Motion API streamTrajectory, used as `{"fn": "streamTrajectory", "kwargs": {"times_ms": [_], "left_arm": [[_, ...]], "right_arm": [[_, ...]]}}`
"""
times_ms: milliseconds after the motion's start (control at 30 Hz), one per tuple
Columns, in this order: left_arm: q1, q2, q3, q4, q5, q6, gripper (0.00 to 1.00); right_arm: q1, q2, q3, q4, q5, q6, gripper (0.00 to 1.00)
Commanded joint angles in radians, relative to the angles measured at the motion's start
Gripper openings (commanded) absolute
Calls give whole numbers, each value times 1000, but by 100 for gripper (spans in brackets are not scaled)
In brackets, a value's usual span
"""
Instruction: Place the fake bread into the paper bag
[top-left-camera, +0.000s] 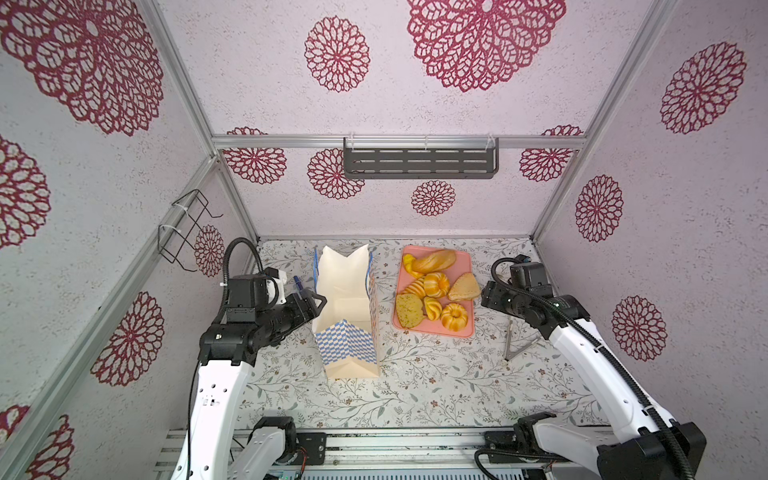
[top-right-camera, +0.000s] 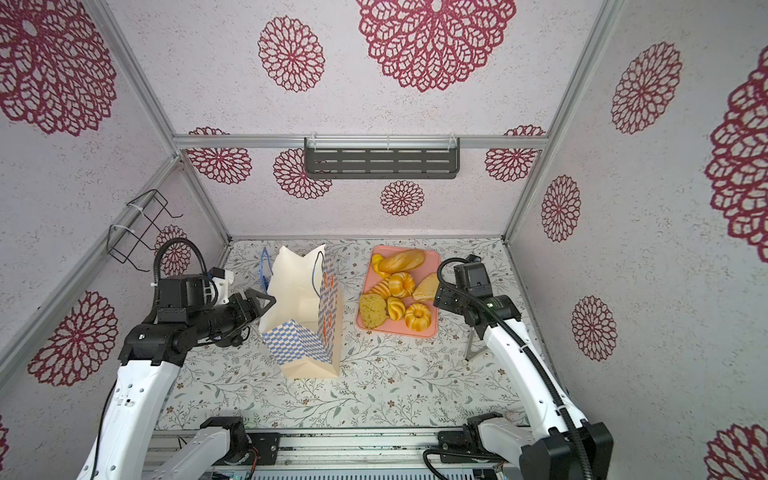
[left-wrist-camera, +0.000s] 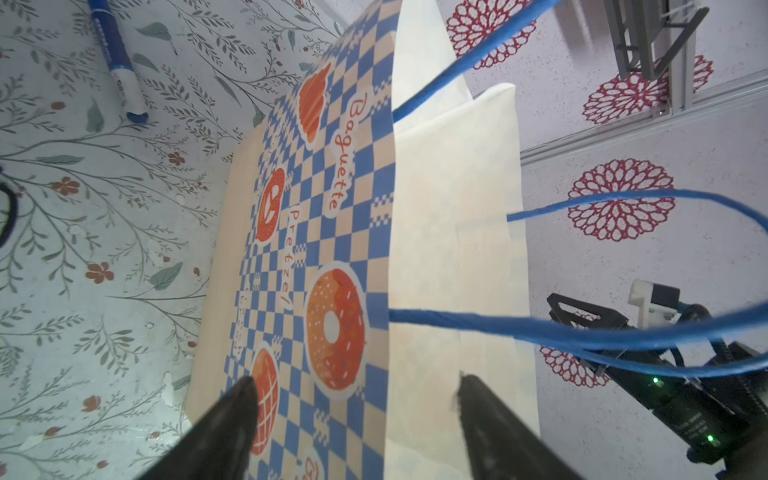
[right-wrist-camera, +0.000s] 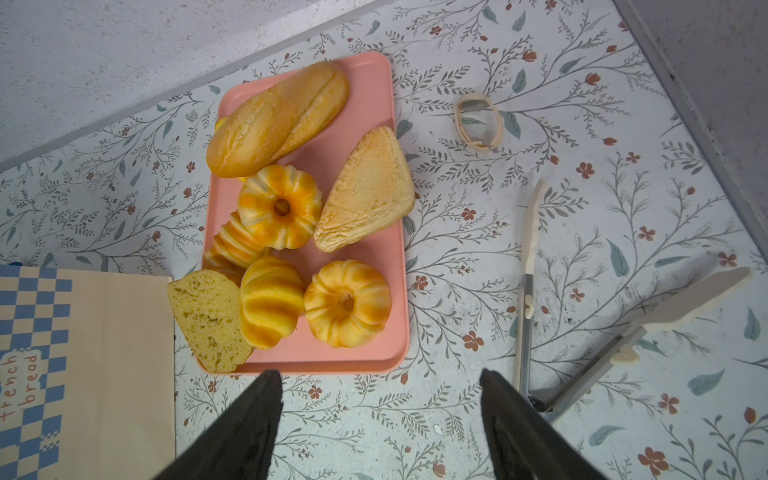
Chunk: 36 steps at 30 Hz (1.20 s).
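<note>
The left end effector (left-wrist-camera: 355, 386) stands wide open at the mouth of the paper bag (top-left-camera: 347, 345). One finger sits over the bag's checkered outer face and the other over its cream inside, so the thin upper wall runs between them unpinched, and it has hold of nothing. The bag stands upright on the counter (top-left-camera: 415, 395) with its mouth open, and its blue cord handles (left-wrist-camera: 582, 332) loop loose just past that end effector's fingertips. The right end effector (right-wrist-camera: 378, 374) also has its jaws well apart and is empty, held above the counter with the near edge of the pink tray (right-wrist-camera: 374, 104) just ahead of its fingertips. The fake bread lies on that tray. The long loaf (right-wrist-camera: 278, 124) is farthest from this end effector, with a ring bun (right-wrist-camera: 280, 205) and the triangular sandwich (right-wrist-camera: 365, 191) midway. The green-speckled slice (right-wrist-camera: 208, 316), a ridged roll (right-wrist-camera: 270, 301) and a second ring bun (right-wrist-camera: 347, 303) are nearest. Metal tongs (right-wrist-camera: 528, 291) lie on the counter close beside it, on the side away from the bag.
</note>
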Motion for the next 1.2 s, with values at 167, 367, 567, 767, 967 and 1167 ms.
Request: {"fn": "streamTrajectory", "kwargs": {"times_ms": [167,367,567,767,967,1167], "left_arm": [[4,-28,137,-80,-110,46,97],[5,-51,246,-116,-142,83,97],[5,-64,346,-186,-318,88,97],[-30,-36,453,-216,-354,99,98],[-270,-36,420,-169,-483,37,98],[-583,38,385,-73,-641,-24,97]], "right_arm": [[-36,-33,-10,-41,49,5,85],[-97,-34,-54,-46,52,26,88],[-221,-32,-144,-31,36,52,87],[-408,12,-291,59,-140,81,81],[-447,97,-340,111,-179,95,80],[-435,138,-337,130,-189,97,80]]}}
